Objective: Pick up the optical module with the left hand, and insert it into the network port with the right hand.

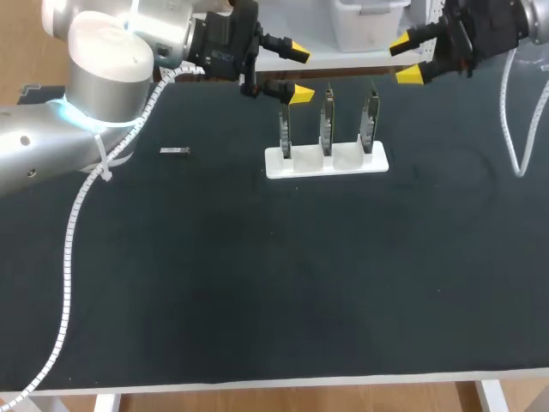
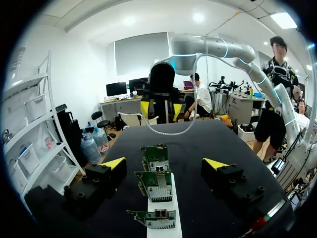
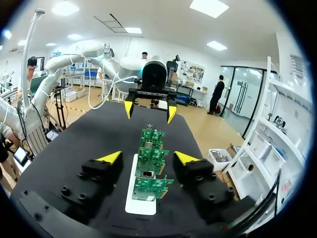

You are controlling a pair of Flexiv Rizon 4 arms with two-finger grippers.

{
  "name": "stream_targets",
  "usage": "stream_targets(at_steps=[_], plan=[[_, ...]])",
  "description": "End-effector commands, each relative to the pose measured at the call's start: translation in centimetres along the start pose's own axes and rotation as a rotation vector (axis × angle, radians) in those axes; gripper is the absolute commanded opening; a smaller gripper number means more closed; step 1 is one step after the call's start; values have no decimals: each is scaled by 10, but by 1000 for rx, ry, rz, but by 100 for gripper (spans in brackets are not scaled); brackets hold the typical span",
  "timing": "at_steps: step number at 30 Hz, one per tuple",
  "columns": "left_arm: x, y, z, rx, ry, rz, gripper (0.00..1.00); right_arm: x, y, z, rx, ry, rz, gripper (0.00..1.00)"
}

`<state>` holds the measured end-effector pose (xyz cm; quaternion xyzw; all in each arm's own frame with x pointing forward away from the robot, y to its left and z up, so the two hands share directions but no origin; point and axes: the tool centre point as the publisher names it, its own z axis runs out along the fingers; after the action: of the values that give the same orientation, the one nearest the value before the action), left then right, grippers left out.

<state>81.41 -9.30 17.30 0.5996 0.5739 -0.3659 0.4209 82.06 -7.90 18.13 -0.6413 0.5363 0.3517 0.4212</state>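
The optical module (image 1: 174, 151) lies flat on the black table mat (image 1: 257, 283), well apart from the white holder (image 1: 326, 161) carrying 3 upright green circuit cards (image 2: 156, 184). It appears to be a small, rigid, smooth metal bar, judged light and liable to slip, so grip it across its 2 long flat sides near mid-length. The left gripper (image 1: 295, 71) and right gripper (image 1: 407, 58) face each other across the holder, each with yellow-tipped fingers spread wide and holding nothing.

No writing, label or number can be read.
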Motion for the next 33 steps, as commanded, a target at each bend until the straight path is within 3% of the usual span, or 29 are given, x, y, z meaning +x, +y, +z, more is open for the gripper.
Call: stream_targets(at_steps=[1, 9, 21, 33], plan=[[-1, 2, 1, 4, 4, -1, 100, -1, 0, 0, 1, 2, 0, 100], [-1, 2, 1, 4, 4, -1, 100, -1, 0, 0, 1, 2, 0, 100], [-1, 2, 1, 4, 4, -1, 100, 5, 27, -5, 2, 38, 34, 100], [-1, 2, 1, 4, 4, -1, 100, 5, 31, -11, 12, 60, 40, 100]])
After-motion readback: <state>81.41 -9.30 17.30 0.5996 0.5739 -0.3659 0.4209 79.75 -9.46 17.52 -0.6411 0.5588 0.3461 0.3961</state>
